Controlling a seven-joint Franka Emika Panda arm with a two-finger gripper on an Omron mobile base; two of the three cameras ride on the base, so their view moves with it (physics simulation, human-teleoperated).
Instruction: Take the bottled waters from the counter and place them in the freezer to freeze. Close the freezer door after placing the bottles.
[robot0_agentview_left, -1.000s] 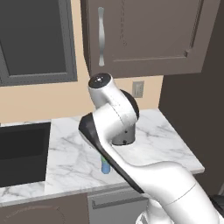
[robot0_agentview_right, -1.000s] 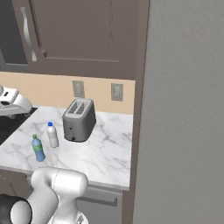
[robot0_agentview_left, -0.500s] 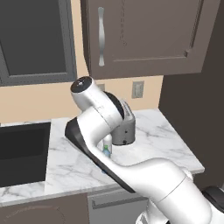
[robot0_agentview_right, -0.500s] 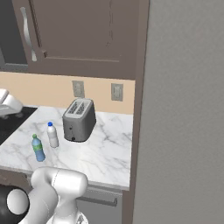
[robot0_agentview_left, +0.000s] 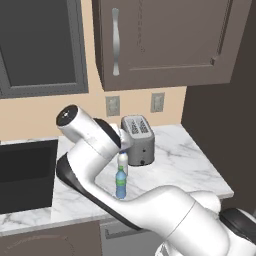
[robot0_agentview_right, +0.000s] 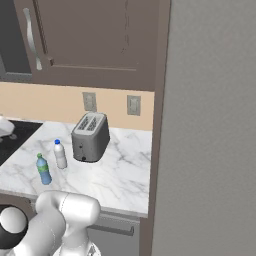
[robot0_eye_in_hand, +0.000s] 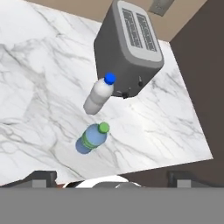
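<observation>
Bottled waters: both upright on the counter (robot0_agentview_right: 120, 175), near the toaster (robot0_agentview_right: 90, 136), gripper (robot0_eye_in_hand: 111, 180) spread wide and empty above.
From the left base we see the blue bottle (robot0_agentview_left: 120, 183) just before the white bottle (robot0_agentview_left: 122, 163). From the right they stand apart. From the hand, they look light, smooth, probably slippery; we'd grip mid-body.

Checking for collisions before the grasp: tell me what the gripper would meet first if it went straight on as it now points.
Probably the blue bottle, nearest the open gripper; depth is unclear, so perhaps the counter beside it.
</observation>
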